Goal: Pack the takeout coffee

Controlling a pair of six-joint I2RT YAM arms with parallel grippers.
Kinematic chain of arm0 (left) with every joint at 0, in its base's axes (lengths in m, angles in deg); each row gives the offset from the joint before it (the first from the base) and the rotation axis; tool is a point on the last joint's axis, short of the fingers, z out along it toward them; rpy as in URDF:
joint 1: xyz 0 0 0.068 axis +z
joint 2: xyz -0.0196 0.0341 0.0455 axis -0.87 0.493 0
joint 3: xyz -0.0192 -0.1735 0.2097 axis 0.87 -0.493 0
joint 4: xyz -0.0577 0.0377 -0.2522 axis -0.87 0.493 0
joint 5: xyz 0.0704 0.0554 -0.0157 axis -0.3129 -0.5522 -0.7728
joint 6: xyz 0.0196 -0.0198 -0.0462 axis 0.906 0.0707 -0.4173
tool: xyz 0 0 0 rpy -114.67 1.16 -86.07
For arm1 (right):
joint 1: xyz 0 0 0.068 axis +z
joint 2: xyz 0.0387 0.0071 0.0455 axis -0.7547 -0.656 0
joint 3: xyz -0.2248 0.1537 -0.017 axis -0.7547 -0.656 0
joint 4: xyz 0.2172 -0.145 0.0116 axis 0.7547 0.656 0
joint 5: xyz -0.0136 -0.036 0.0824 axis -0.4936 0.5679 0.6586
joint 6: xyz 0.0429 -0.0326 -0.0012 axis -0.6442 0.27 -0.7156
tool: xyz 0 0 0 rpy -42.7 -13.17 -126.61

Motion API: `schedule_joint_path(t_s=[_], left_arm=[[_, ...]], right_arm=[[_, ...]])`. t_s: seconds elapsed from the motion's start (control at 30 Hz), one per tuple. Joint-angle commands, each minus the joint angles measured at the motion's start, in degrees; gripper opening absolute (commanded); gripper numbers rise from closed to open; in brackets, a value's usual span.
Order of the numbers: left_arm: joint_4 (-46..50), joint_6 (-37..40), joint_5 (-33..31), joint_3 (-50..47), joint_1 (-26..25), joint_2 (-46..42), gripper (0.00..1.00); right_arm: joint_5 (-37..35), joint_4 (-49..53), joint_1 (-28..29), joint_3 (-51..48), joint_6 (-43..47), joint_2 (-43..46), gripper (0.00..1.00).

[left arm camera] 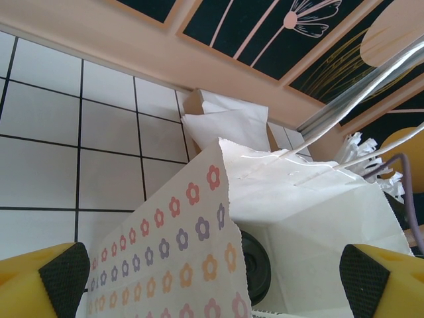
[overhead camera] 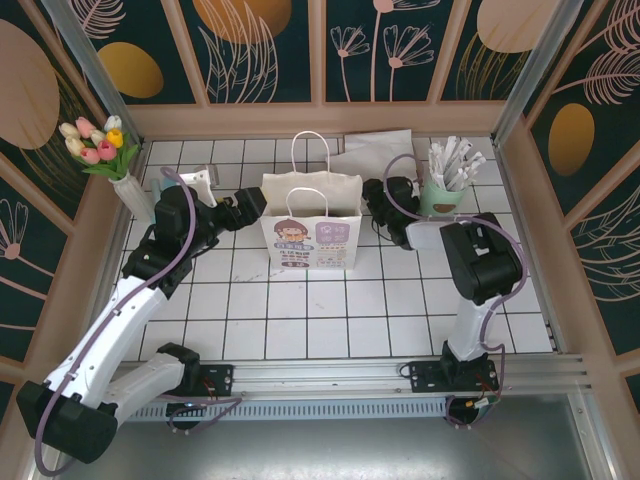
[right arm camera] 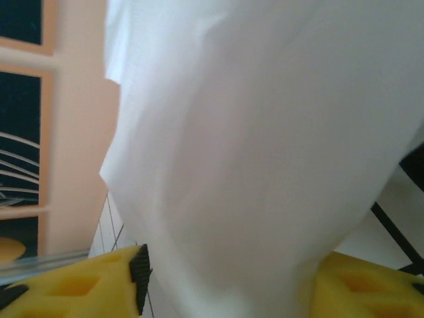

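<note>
Jaws of the left gripper stand wide open, with one yellow finger and its black pad at each lower corner of the left wrist view. The flowered left wall of the paper bag rises between them. Jaws of the right gripper are likewise parted, and a loose white bag from the flat stack bulges into the gap. Its left pad lies against the paper, but whether the paper is pinched cannot be told.

Seen from above, the left gripper sits at the bag's left rim and the right gripper at its right side. The bag stands upright between the two, mouth open and both handles raised.

The takeout coffee is inside the bag, low against the left wall. The left wrist view shows part of its round black lid; the cup beneath is hidden.

Beyond the bag, toward the far edge of the tiled table, lies a flat stack of white bags. A mint cup holding white sticks stands just right of the right gripper. A vase of tulips stands at the far left corner.
</note>
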Motion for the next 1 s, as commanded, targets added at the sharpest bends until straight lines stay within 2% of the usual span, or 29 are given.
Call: schedule_joint_path(t_s=[0.0, 0.17, 0.23, 0.33, 0.5, 0.63, 0.83, 0.97], left_arm=[[0.36, 1.09, -0.67, -0.23, 0.29, -0.51, 0.99], [0.79, 1.51, -0.52, 0.32, 0.29, -0.55, 0.99], [1.08, 1.51, -0.66, 0.49, 0.29, -0.77, 0.98], [1.17, 1.58, -1.01, 0.16, 0.29, -1.16, 0.98], [1.35, 2.03, -1.21, 0.66, 0.29, -1.24, 0.99], [1.21, 3.01, -1.40, 1.93, 0.29, -1.57, 0.98], [2.66, 4.35, -9.86, 5.35, 0.29, -2.12, 0.99], [1.15, 7.21, -10.05, 6.53, 0.29, -1.31, 0.99]], right_arm=[[-3.88, -6.00, 0.37, -3.54, 1.39, 4.74, 0.42], [-1.66, -9.97, -0.88, -4.74, 3.35, 4.64, 0.12], [-1.65, -10.96, -1.26, -4.60, 4.54, 4.67, 0.06], [-0.65, -10.34, -2.17, -3.15, 5.47, 4.17, 0.01], [-0.65, -8.61, -2.58, -1.11, 9.57, 5.87, 0.00], [-0.85, -5.21, -3.18, 1.95, 19.89, 11.04, 0.00], [-0.69, 3.33, -4.29, 10.13, 36.68, 17.73, 0.00], [0.45, 12.53, -5.00, 16.69, 36.66, 20.53, 0.00]])
